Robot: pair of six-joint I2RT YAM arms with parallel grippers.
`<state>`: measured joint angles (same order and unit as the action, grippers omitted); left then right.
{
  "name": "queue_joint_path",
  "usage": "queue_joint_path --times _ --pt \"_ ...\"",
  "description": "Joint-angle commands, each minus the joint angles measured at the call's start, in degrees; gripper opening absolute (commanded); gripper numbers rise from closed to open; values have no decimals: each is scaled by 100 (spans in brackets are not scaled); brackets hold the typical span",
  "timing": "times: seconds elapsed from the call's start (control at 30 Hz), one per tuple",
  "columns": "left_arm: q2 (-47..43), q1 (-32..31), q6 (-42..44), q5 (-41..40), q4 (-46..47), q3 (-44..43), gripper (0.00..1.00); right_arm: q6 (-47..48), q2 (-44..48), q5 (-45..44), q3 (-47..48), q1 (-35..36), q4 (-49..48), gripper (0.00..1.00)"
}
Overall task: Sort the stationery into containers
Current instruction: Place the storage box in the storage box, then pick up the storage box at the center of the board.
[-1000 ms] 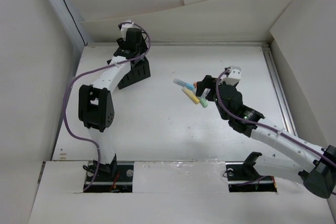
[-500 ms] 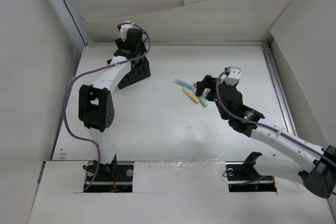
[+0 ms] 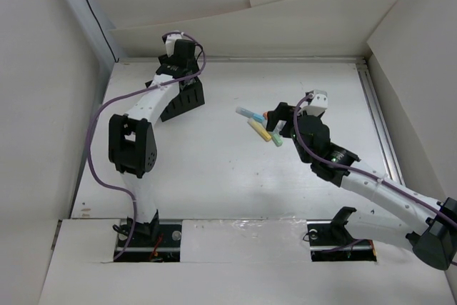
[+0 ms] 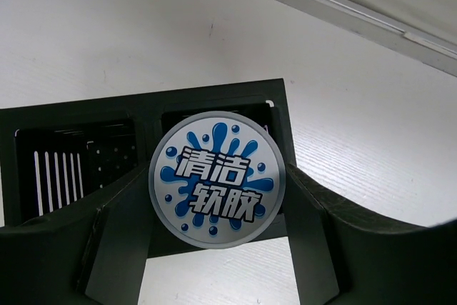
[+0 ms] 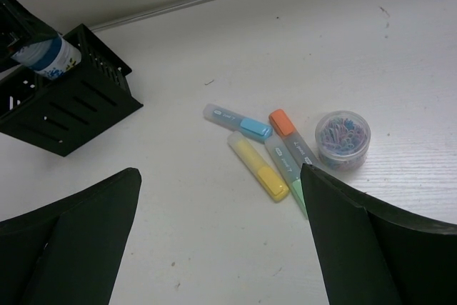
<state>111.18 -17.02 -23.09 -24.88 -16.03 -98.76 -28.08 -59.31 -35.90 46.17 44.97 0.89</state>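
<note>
We see the black organizer (image 4: 214, 94) at the far left of the table (image 5: 400, 48), a box split into several compartments with slotted walls. The left gripper (image 4: 218, 191) is clamped on the white cylinder (image 4: 216, 166). Its fingers (image 4: 118, 241) press the cylinder's sides, and the round blue-splashed label faces the wrist camera. The cylinder hangs right over one of the organizer's compartments and covers most of that opening. From the right wrist view it is tilted, with its lower end at about rim level at the box's back corner. We cannot tell whether that end is inside the compartment or just above it. In the neighbouring compartment to the left we make out only pale slots and rows of small holes.

The right gripper (image 5: 220, 176) hovers above the table with its jaws spread wide, gripping nothing. Below it, well apart from the organizer, four markers lie on the table. The blue marker (image 5: 235, 121) has the yellow marker (image 5: 257, 166) just beside it, and the green marker (image 5: 285, 169) and orange marker (image 5: 293, 137) lie side by side. Just beside the orange marker stands a small clear tub (image 5: 343, 161), upright, holding a heap of coloured paper clips (image 5: 344, 133).
</note>
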Motion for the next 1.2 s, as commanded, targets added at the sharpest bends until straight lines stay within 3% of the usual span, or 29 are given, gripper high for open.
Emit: queue_joint_path --times 0.0,0.03,0.1,0.27,0.4,0.57,0.63,0.67,0.7,0.77,0.8,0.93,1.1,1.17 --pt "-105 14 -55 -16 21 -328 59 57 69 57 76 -6 -220 100" --pt "-253 14 -55 -16 117 -224 74 57 69 57 76 -6 -220 100" --pt "-412 14 -55 -16 345 -39 80 57 69 5 76 -6 -220 100" --pt "-912 -178 6 115 627 94 80 57 69 -66 76 -6 -220 100" --pt "-1255 -599 6 668 996 479 71 57 279 -398 76 -6 -220 94" --pt "-1274 -1549 243 1503 1979 1314 61 -127 814 -1242 277 -6 366 13" --pt "-1047 -2048 296 1723 2165 1420 61 -198 1008 -1593 401 -6 578 12" --pt "-958 -2191 296 1854 2409 1482 63 -198 1113 -1691 514 -6 675 14" --pt "-844 -2357 384 1960 2499 1482 66 -198 1332 -1753 576 -6 789 29" --pt "-423 -2804 507 1961 2561 1404 77 -198 1527 -1876 717 -6 904 47" --pt "-265 -2929 577 1961 2561 1168 80 -146 1658 -1877 892 -6 957 63" --pt "544 -3422 850 2014 2272 379 93 126 1782 -1772 1280 -6 1062 88" --pt "1431 -3546 1000 1900 1938 -467 97 250 1844 -1385 1412 -6 1063 100" --pt "1634 -3546 1000 1838 1788 -784 97 250 1792 -1324 1412 -6 1063 100"
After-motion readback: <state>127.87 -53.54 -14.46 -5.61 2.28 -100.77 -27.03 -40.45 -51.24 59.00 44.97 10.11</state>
